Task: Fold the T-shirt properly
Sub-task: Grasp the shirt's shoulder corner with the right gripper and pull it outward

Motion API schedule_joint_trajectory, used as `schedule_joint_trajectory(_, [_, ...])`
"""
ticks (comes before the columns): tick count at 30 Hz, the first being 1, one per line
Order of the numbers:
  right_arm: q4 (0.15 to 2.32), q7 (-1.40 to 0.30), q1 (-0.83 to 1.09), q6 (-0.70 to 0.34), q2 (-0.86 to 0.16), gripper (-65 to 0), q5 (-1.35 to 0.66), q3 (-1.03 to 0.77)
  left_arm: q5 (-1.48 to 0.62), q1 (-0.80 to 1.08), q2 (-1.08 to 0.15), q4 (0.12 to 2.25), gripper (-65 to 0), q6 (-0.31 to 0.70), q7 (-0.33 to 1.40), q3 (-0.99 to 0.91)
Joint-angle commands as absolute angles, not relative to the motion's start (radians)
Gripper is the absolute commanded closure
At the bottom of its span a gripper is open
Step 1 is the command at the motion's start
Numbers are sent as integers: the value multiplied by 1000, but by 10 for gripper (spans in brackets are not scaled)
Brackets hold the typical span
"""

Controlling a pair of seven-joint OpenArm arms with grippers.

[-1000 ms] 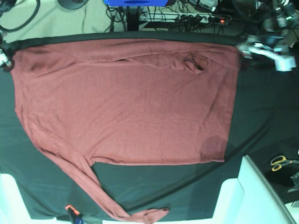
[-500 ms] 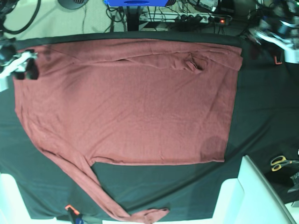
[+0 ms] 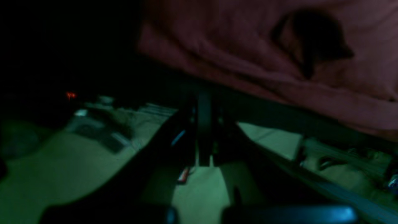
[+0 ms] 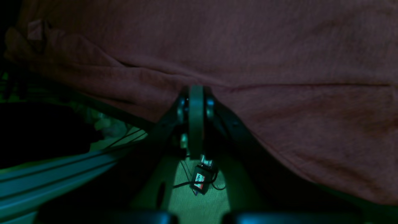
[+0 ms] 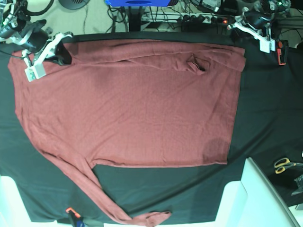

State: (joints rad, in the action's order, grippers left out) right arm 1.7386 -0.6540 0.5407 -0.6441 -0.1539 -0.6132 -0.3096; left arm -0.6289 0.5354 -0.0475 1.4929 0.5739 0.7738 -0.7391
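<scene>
The brick-red T-shirt (image 5: 128,104) lies spread flat on the black table cloth (image 5: 265,109). One long sleeve (image 5: 102,198) trails to the front edge. My right gripper (image 5: 63,53) is at the shirt's far left corner. In the right wrist view it (image 4: 196,91) is shut above the T-shirt, in from the edge, with creases running out from the tips. My left gripper (image 5: 239,28) is at the far right corner. In the left wrist view it (image 3: 203,93) is shut, tips on the dark strip just off the T-shirt's (image 3: 248,46) edge, near the folded-over sleeve's cuff opening (image 3: 314,37).
Yellow-handled scissors (image 5: 284,164) lie at the right. A white panel (image 5: 258,198) stands at the front right. An orange-tipped tool (image 5: 72,213) rests at the front left edge. Cables and a power strip (image 5: 199,19) lie on the floor behind the table.
Both arms moved inward along the far edge and both grippers closed. The right gripper moved from the left side over the shirt's far left corner; the left one reached the far right corner.
</scene>
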Motion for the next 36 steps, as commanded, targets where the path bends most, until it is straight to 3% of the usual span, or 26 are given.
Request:
schedule_joint_trajectory(1, [1751,-634,538,-650,-165,-11,-630,-315,-644,532,-58,1491,0,576,759,-751])
schedule_joint_trajectory(14, [1751,-634,541,-650,-179,-11,-625,-306,-645,526,-56,1501,0,576,762,-753])
schedule_joint_trajectory(23, [1759,-628,545,-650,-147,-11,-303,-120,-645,562,-56,1643,0,576,762,-750])
schedule_joint_trajectory(36, [1751,-634,463,-648,-91,-11,-216,-76,-645,558,-58,1643,0,576,762,-751])
